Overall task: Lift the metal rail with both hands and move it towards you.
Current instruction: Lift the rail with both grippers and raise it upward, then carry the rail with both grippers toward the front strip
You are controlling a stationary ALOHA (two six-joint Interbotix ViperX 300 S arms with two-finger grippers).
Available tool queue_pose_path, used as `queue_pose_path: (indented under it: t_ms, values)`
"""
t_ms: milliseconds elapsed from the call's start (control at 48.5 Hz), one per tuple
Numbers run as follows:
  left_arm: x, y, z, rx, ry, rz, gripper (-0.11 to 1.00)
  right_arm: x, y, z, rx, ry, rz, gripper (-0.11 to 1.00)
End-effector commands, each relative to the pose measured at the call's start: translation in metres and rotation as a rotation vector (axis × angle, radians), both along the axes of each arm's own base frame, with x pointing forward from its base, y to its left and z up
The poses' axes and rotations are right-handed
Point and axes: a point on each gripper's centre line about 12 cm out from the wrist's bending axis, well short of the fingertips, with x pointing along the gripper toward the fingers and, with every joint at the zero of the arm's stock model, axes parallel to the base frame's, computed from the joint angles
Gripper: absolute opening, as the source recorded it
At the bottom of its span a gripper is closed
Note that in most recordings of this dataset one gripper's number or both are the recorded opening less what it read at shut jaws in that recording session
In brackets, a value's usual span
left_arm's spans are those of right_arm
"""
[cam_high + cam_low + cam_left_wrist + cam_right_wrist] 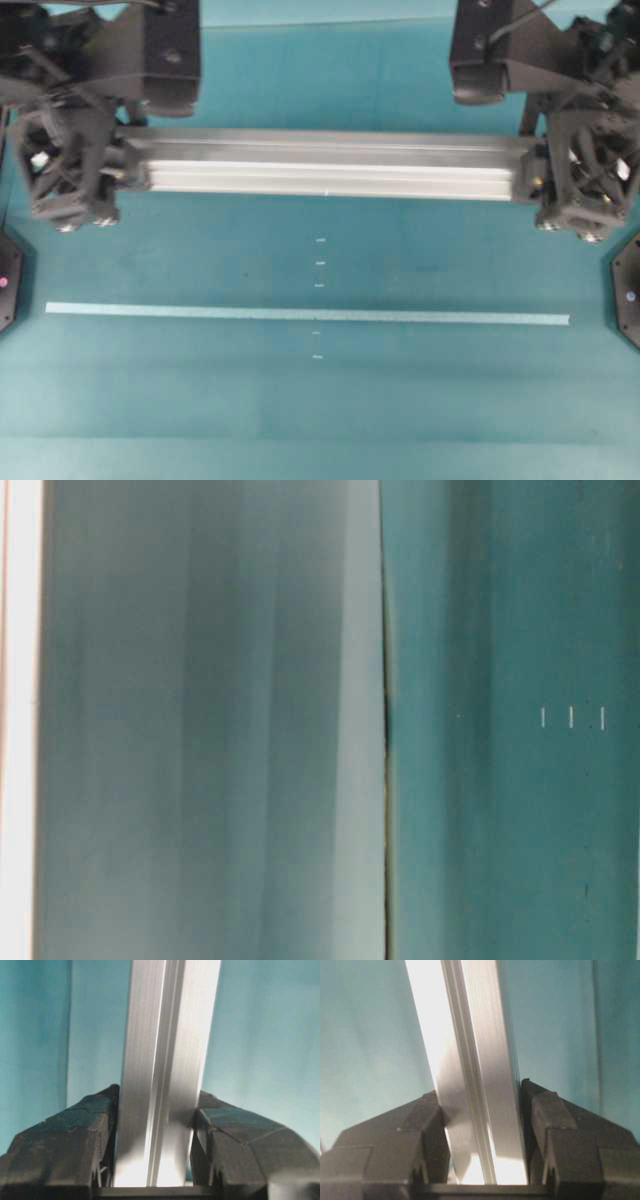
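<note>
Item: rail point(330, 165). Long silver bar with lengthwise grooves, lying level across the upper part of the overhead view, spanning from my left gripper point(70, 170) to my right gripper point(580, 180). One end sits in each.

Item: left gripper point(155, 1135). Closed on the rail's left end. In the left wrist view both black fingers point(65, 1145) press against the rail's point(165, 1060) two sides, and the bar runs straight away from me between them.

Item: right gripper point(482, 1135). Closed on the rail's right end. In the right wrist view the fingers point(570, 1135) bear on either side of the rail point(470, 1050), which leans slightly leftward as it runs off from the gripper. Bright glare covers part of its face.

Item: tabletop point(320, 420). Teal surface beneath both grippers. The rail hangs clear of it.

Item: tape strip point(305, 314). Thin, pale, flat on the tabletop, parallel to the rail and well apart from it, on the side of the grippers nearer the bottom of the overhead view.

Item: tick marks point(320, 263). Small white dashes in a short column between rail and strip, with more just past the strip.
</note>
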Motion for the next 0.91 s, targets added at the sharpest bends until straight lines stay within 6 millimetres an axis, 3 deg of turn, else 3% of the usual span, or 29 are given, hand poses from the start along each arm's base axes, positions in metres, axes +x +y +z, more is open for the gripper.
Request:
queue_pose_path:
  t_ms: [0, 206, 495, 619, 743, 887]
  values:
    - [-0.002, -0.001, 0.025, -0.009, -0.08, 0.041, 0.32, -0.001, 0.001, 0.016, 0.007, -0.036, -0.072, 0.41]
    - [-0.002, -0.002, 0.025, -0.011, -0.08, 0.044, 0.32, -0.003, 0.003, 0.018, 0.005, -0.041, -0.07, 0.41]
    - [0.0, -0.004, 0.018, -0.013, -0.06, 0.036, 0.32, -0.002, 0.003, 0.007, 0.007, -0.011, -0.066, 0.41]
    - [0.0, -0.004, -0.002, -0.015, -0.006, 0.032, 0.32, -0.002, 0.002, -0.009, 0.003, 0.025, -0.057, 0.41]
    - [0.0, -0.003, -0.029, -0.017, 0.024, 0.037, 0.32, 0.002, 0.001, -0.04, -0.001, 0.044, -0.048, 0.41]
    - [0.001, -0.001, -0.07, -0.015, 0.011, 0.038, 0.32, 0.009, 0.0, -0.066, -0.013, -0.015, -0.035, 0.41]
